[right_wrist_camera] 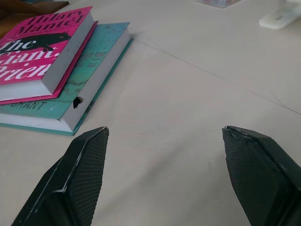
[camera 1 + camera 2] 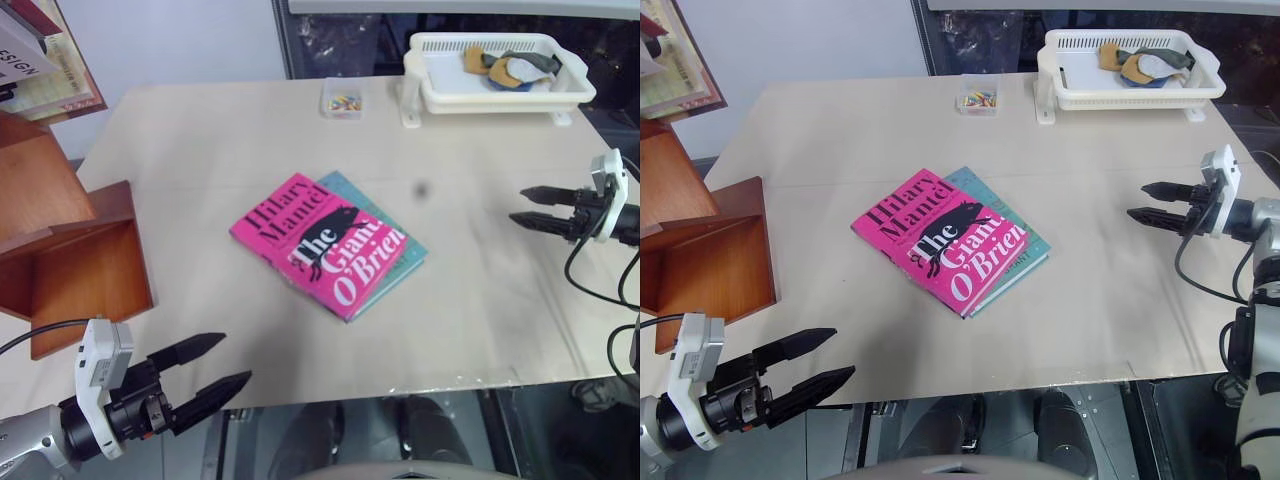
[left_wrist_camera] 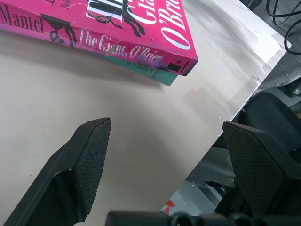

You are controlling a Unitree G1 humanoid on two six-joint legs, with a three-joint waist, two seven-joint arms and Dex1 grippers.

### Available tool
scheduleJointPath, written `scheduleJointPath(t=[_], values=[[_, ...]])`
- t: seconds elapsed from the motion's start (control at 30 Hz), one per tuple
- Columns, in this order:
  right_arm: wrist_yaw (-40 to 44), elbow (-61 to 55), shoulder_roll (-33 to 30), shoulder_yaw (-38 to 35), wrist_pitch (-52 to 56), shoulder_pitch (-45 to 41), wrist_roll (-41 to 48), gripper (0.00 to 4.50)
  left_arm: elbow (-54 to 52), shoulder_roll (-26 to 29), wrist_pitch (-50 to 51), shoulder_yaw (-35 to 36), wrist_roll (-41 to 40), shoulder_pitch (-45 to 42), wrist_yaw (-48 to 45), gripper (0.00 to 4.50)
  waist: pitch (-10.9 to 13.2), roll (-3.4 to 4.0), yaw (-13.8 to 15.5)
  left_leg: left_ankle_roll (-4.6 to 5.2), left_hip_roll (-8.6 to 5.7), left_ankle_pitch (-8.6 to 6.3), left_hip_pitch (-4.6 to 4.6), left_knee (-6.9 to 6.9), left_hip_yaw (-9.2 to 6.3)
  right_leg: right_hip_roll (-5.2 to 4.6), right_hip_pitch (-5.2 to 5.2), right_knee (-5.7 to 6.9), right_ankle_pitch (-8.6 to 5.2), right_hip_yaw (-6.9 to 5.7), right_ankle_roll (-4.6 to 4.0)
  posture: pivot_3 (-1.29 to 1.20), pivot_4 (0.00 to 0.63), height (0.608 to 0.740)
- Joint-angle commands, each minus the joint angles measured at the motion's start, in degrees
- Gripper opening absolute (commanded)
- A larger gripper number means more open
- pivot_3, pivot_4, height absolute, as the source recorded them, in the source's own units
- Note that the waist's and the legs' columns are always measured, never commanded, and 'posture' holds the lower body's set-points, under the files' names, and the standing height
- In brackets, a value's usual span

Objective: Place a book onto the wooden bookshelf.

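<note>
The pink book (image 2: 320, 242) lies flat mid-table on top of a teal-blue book (image 2: 400, 255); its spine faces my left wrist camera (image 3: 117, 44). The wooden bookshelf (image 2: 70, 250) stands at the table's left edge, reddish-brown with slanted panels. My left gripper (image 2: 222, 366) hovers open at the table's near left edge, empty, its fingers aimed toward the books. My right gripper (image 2: 522, 206) hangs open and empty over the table's right side, pointing left at the books, well apart from them. Both books also appear in the right wrist view, the book (image 1: 40, 44) above the teal one (image 1: 89, 70).
A white plastic basket (image 2: 500, 85) holding small items sits at the far right of the pale tabletop (image 2: 200, 150). A small clear box of coloured bits (image 2: 342, 100) stands at the far middle. Other books (image 2: 40, 60) lean behind the shelf at far left.
</note>
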Motion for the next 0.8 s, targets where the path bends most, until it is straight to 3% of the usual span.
scheduleJointPath(t=[0.03, 0.8], values=[[2.2, 0.7, -0.5, -0.3, -0.9, -2.5, -0.7, 3.93, -0.6, 0.8, 0.4, 2.6, -1.7, 0.7, -0.7, 4.19, 0.0, 0.0, 0.0, 0.0, 0.0, 0.0, 0.0, 0.0, 0.0, 0.0, 0.0, 0.0, 0.0, 0.0, 0.0, 0.0, 0.15, 0.74], [4.4, 1.4, -0.2, -1.1, -2.3, -2.7, -1.8, 3.93, -4.2, 3.9, 5.9, 0.5, -3.7, -6.1, 8.7, 4.19, 0.0, 0.01, -0.1, -0.01, -0.01, 0.01, 0.02, 0.01, 0.02, 0.01, -0.02, 0.07, 0.0, -0.02, 0.0, 0.0, 0.15, 0.74]])
